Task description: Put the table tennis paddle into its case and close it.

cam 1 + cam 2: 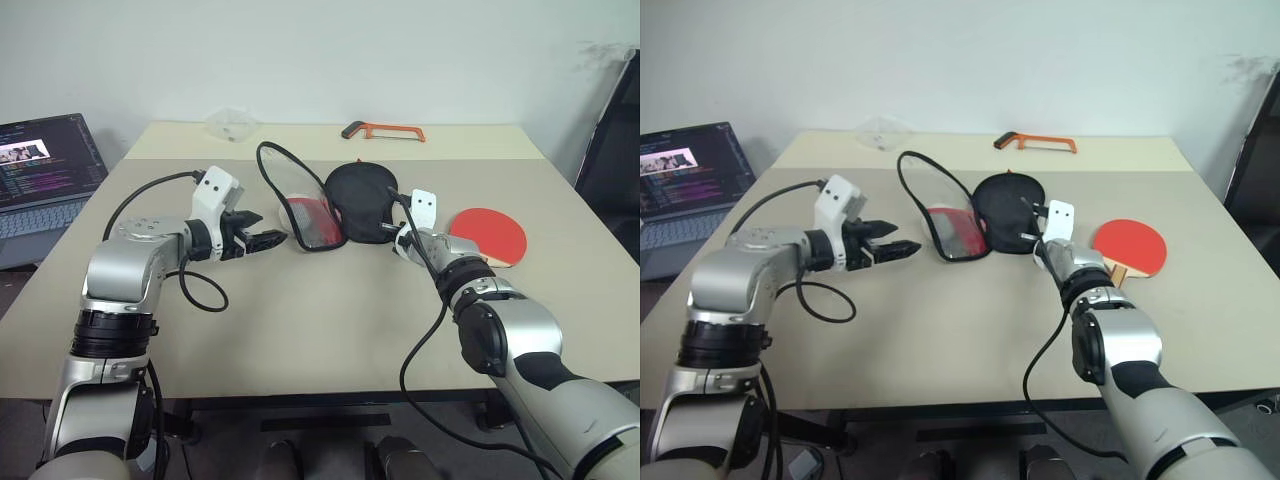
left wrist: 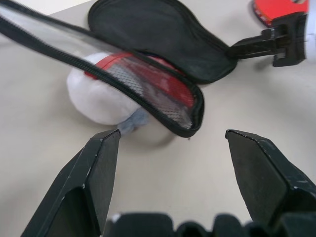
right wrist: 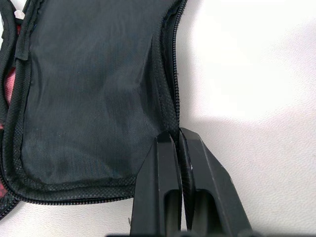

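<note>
Nearest, the left gripper (image 1: pixel 262 241) is held just above the table (image 1: pixel 330 330) with its fingers spread wide and nothing between them, pointed at the raised flap of the case (image 1: pixel 345 205). A little farther in, the right gripper (image 3: pixel 178 140) is pressed together on the zip edge of the black half of the case, a thin pinch of edging being caught between the fingers. The case lies unzipped in the middle of the table, its red-and-mesh flap standing up, with a small grey-white pouch (image 2: pixel 101 98) seen under it. The table tennis paddle (image 1: pixel 490 236) rests flat just beside the right wrist, outside the case. The pinch appears shallow, so the edging could slip free if it is pulled. At the far edge an orange hacksaw (image 1: pixel 385 130) is seen.
</note>
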You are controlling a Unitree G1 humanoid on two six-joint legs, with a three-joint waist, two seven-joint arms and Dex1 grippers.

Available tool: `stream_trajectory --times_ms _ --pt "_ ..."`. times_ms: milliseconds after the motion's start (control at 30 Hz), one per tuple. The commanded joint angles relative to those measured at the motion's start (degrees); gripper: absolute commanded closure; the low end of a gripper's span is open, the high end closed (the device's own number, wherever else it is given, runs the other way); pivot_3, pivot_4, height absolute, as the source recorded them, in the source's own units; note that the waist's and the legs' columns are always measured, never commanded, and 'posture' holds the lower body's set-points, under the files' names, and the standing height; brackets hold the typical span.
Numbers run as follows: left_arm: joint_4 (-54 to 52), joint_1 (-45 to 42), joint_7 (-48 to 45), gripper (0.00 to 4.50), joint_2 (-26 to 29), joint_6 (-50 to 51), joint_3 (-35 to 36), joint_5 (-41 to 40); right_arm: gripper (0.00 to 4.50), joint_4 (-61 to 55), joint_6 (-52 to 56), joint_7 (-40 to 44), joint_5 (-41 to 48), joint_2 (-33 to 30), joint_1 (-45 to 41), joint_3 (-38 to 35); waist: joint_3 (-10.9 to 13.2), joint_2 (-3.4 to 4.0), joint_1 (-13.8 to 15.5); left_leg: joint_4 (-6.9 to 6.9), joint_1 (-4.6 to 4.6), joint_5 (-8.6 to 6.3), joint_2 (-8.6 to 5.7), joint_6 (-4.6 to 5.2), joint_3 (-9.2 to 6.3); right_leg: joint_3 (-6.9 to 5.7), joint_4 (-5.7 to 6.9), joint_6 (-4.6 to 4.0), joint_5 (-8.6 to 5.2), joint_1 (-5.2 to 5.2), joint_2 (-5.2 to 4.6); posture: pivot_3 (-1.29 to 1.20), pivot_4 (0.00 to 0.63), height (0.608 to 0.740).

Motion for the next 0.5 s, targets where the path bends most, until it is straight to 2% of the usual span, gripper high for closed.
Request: stream_trajectory --times_ms 33,500 --pt "-0.26 -1.92 0.19 0.77 0.70 -1.57 -0.13 -0.06 4.49 -1.52 0.71 0.80 -0.75 -0.26 -0.85 0.22 0.00 0.00 0.00 0.00 0.00 0.00 0.00 0.00 0.00 0.00 0.00 0.00 0.00 0.00 0.00 0.00 0.150 0.740" --pt "0.97 -2.46 0.42 0.77 0.33 -2.68 -1.13 0.16 4.49 -10.61 7.98 4.12 -2.78 -6.84 4.31 2.19 0.01 0.01 0.29 -0.02 -0.01 0.00 -0.01 0.00 0.02 0.01 -0.03 0.01 -0.01 0.00 -0.01 0.00 0.150 0.740"
